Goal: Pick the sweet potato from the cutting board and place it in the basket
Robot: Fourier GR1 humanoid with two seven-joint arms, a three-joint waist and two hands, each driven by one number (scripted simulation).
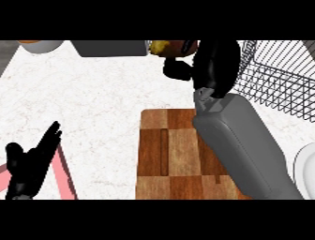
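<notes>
Aloft — sweet potato in right hand

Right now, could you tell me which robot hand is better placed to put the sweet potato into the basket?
The right robot hand. It is raised beside the wire basket, fingers curled near an orange-brown object at about, probably the sweet potato. The left robot hand rests open at the lower left, far from the basket.

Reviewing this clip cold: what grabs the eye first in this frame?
The right hand stands out first, raised near the top centre with its fingers curled round a brownish-yellow object, likely the sweet potato, just left of the wire basket. Below it lies the bare wooden cutting board. The left hand rests open at the lower left.
</notes>
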